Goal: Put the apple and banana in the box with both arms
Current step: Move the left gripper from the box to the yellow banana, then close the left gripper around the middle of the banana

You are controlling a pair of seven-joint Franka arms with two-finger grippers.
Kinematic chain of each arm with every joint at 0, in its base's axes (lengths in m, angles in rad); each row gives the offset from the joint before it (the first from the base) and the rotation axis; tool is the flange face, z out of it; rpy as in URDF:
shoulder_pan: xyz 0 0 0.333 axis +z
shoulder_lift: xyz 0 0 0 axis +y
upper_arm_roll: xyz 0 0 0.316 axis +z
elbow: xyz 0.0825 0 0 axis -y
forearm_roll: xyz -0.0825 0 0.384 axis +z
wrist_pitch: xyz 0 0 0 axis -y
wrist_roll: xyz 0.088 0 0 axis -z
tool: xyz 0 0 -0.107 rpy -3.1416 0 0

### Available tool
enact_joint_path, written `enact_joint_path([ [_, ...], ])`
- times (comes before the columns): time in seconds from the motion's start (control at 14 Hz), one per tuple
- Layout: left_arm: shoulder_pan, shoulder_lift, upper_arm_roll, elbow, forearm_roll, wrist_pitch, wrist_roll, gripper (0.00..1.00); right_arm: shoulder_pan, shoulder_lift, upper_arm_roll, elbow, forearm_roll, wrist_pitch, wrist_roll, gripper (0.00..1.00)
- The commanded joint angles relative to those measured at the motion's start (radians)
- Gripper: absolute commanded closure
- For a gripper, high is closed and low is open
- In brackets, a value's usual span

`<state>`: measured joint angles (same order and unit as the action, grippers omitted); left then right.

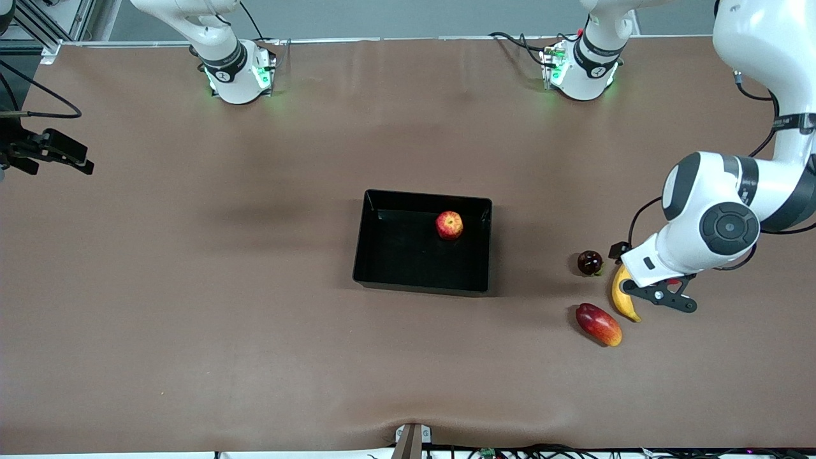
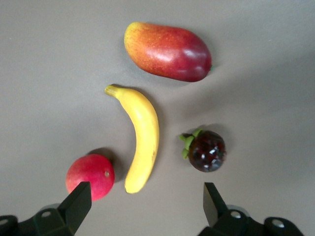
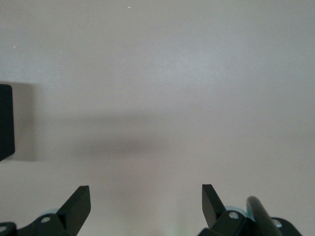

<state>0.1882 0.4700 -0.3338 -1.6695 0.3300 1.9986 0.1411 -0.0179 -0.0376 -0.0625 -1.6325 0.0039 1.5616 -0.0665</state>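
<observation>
Apple (image 1: pixel 449 225) already in the black box (image 1: pixel 376 255); banana (image 1: pixel 623 294) on the table toward the left arm's end from the box, not yet gripped. Left gripper (image 2: pixel 142 206) over the banana, fingers spread, empty. Right gripper (image 3: pixel 146 204) parked over bare table, also spread, waiting. Risk: crowding the pinkish-red fruit (image 2: pixel 90 176) close to the banana, the mangosteen (image 2: pixel 206 150) just beside, the mango (image 2: pixel 167 51) near its tip; a skewed descent likely nudges these.
</observation>
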Motion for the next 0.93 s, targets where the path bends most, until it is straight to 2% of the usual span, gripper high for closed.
enact_joint_path([
  [0.0,0.068,0.015,-0.008,-0.048,0.015,0.096,0.122,0.0,-0.011,0.012,0.006,0.019,-0.016,-0.009,-0.01,0.0],
  [0.36,0.12,0.019,-0.008,-0.163,0.018,0.251,0.146,0.0,-0.01,0.012,0.006,0.019,-0.018,-0.009,-0.01,0.0],
  [0.86,0.137,0.081,-0.007,-0.174,0.02,0.296,0.164,0.06,-0.01,0.012,0.006,0.019,-0.016,-0.011,-0.01,0.0],
])
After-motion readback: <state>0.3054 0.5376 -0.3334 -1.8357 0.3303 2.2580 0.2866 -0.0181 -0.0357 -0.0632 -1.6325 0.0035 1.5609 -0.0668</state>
